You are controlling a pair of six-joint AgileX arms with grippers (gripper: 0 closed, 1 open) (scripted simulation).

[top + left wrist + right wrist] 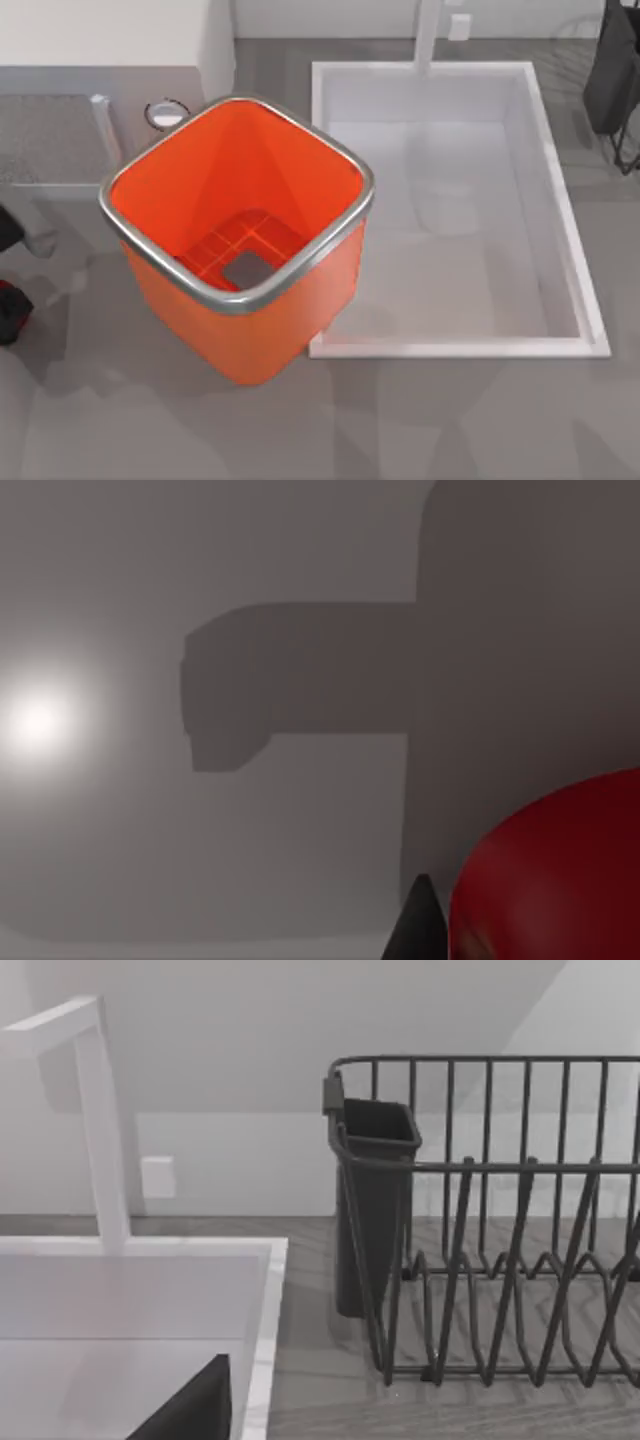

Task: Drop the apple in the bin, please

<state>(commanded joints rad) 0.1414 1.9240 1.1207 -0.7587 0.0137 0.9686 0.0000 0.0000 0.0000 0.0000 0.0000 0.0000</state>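
Top view: the bin (236, 235) stands upright on the grey table (420, 420), its silver rim uppermost and its grid-patterned bottom bare.
Sink: a white rectangular sink (575, 250) lies just to the right of the bin, its near left corner touching or nearly touching the bin's side; which, I cannot tell.
Apple, top view: a dark-red patch (12, 308) at the table's far left edge, well to the left of the bin, seems to be the apple.
Apple, left wrist view: the apple (560, 880) sits close under the camera, red and rounded, over plain grey table.
Left gripper: at the left edge, left of the bin; one dark fingertip (418, 925) stands right beside the apple. Whether the fingers are open or gripping the apple, I cannot tell.
Right arm: out of the top view.
Right wrist view: a black wire dish rack (500, 1220) with a dark cutlery cup (372, 1200) stands beside the sink's rim; a white faucet (100, 1120) rises behind the sink.
Right fingers: cannot tell.
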